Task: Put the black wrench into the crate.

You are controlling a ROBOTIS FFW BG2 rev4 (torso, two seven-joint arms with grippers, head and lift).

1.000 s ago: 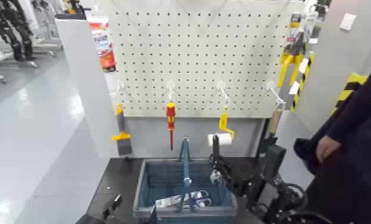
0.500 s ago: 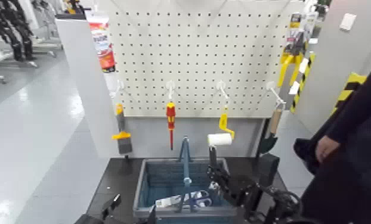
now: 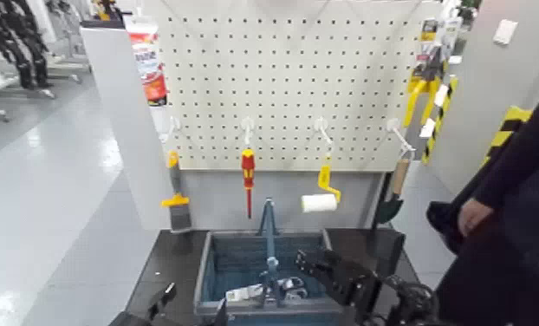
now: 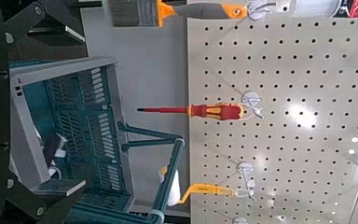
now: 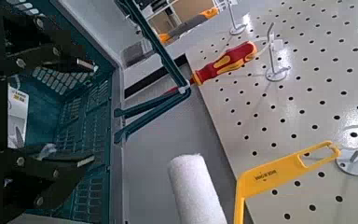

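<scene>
Pale pegboard (image 3: 282, 87), dotted with small round holes, rose behind the work. Deep in the slotted, blue-grey plastic crate (image 3: 206, 273), among white pieces, lay a dark, slim shape (image 4: 48, 147); I could not make out the black wrench surely enough to give its jaw's direction or its long axis. My right pincer (image 5: 91, 112) hung over the crate, released, its two fingers apart with nothing between them. The crate's thick rim was squared at the corners, its smooth blue handle (image 3: 270, 230) upright. Before the board, a glossy red-and-yellow screwdriver (image 3: 248, 173) hung tip down; beside it was a yellow-framed roller (image 3: 319, 203) with a fuzzy white sleeve. Beneath the crate was a flat black surface (image 3: 165, 269). My left pincer (image 3: 195, 301) waited low by the crate, open. Shiny grey floor (image 3: 56, 191) stretched leftward; a person's hand (image 3: 475, 215) showed at right.
</scene>
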